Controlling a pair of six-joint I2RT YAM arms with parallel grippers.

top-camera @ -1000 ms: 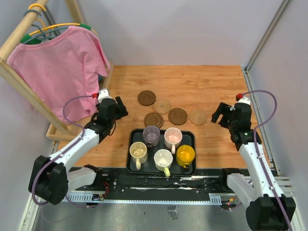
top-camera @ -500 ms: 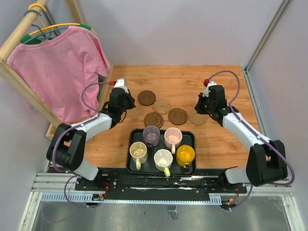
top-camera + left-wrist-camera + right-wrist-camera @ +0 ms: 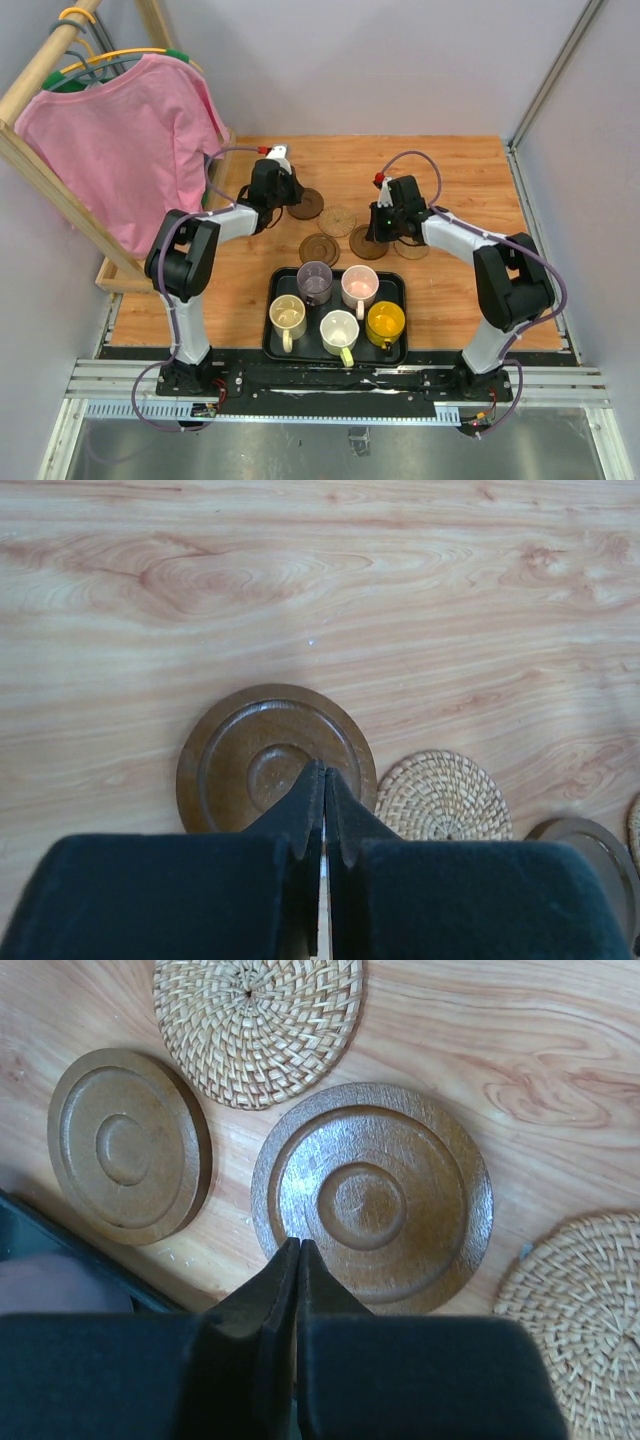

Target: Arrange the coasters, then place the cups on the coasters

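Observation:
Five coasters lie on the wooden table behind the tray: dark brown ones [image 3: 305, 203], [image 3: 319, 249], [image 3: 369, 241] and tan woven ones [image 3: 337, 221], [image 3: 412, 243]. My left gripper [image 3: 293, 198] is shut, with nothing between its tips [image 3: 322, 770], over the far-left dark coaster [image 3: 250, 770]. My right gripper [image 3: 376, 233] is shut too, its tips [image 3: 299, 1245] over the near edge of the right-hand dark coaster [image 3: 372, 1195]. The cups stand in the black tray [image 3: 272, 345]: purple-grey [image 3: 315, 282], pinkish [image 3: 359, 286], cream [image 3: 287, 315], white with a yellow-green handle [image 3: 339, 331], yellow [image 3: 385, 322].
A pink shirt [image 3: 120, 130] hangs on a wooden rack along the left side, close to my left arm. Grey walls enclose the table at the back and right. The right wrist view shows the tray's corner [image 3: 30, 1225] just beside the coasters.
Both arms have swung in from the table's sides to the coasters. Both grippers went from open to shut.

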